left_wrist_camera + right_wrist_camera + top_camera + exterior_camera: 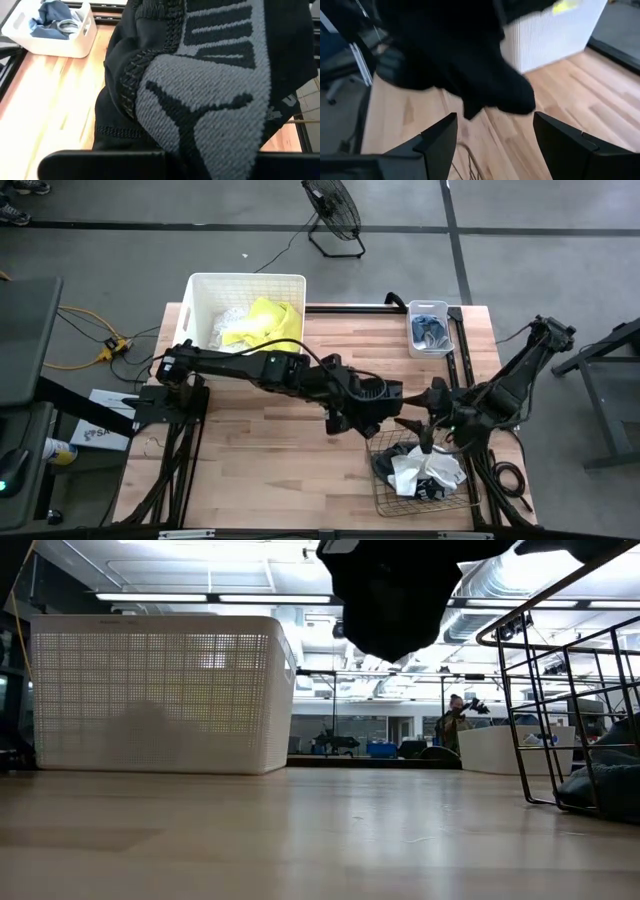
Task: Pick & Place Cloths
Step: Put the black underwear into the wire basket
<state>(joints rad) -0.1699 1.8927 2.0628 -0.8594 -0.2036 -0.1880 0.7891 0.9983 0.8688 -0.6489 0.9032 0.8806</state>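
While the white tub [246, 308] holds a neon yellow cloth [268, 323] at the bench's [260, 440] far edge, the wire basket [425, 475] sits well apart from it at the near edge. The left end effector [352, 420], just tub-side of the basket, grips a black cloth [200, 85] hanging below it. The right end effector [492, 142] hovers open and empty beside it, above the basket

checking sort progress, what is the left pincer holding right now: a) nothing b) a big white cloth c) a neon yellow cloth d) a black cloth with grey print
d: the left wrist view is filled by a black cloth with grey print hanging from the left pincer, above the table.
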